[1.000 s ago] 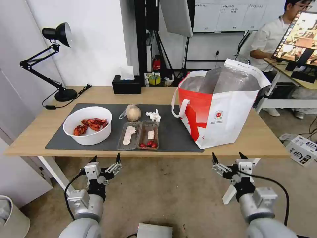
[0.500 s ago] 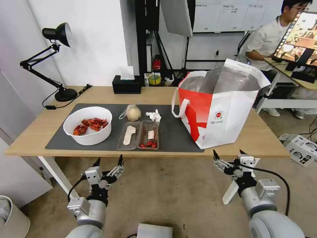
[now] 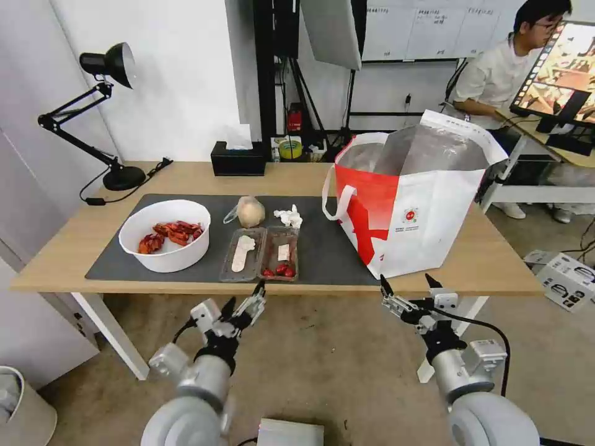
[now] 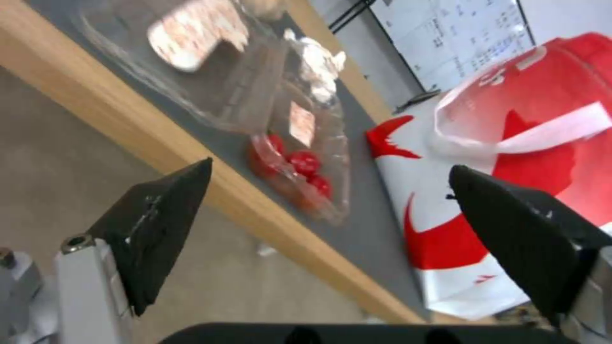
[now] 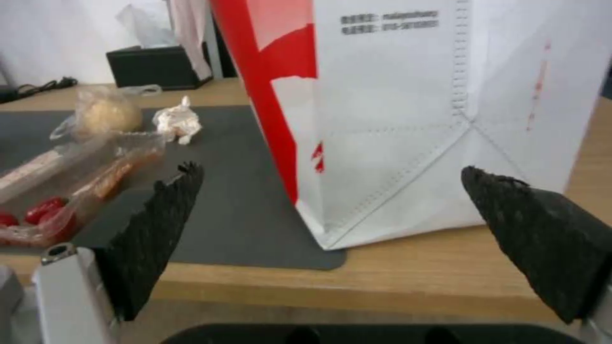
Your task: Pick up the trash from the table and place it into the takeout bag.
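Observation:
On the dark mat of the table lies the trash: a white bowl of red crayfish shells, a clear hinged tray, a knotted clear bag with a beige lump and a crumpled tissue. The takeout bag stands open at the mat's right end. My left gripper is open just below the table's front edge, in front of the tray. My right gripper is open at the edge, facing the takeout bag's near corner.
A black tissue box and a black desk lamp stand at the back of the table. A white table leg is below left. A desk with a monitor is behind on the right.
Both arms have moved toward the table's front edge. The left gripper moved forward and right to below the tray; the right gripper moved forward and left toward the bag's corner.

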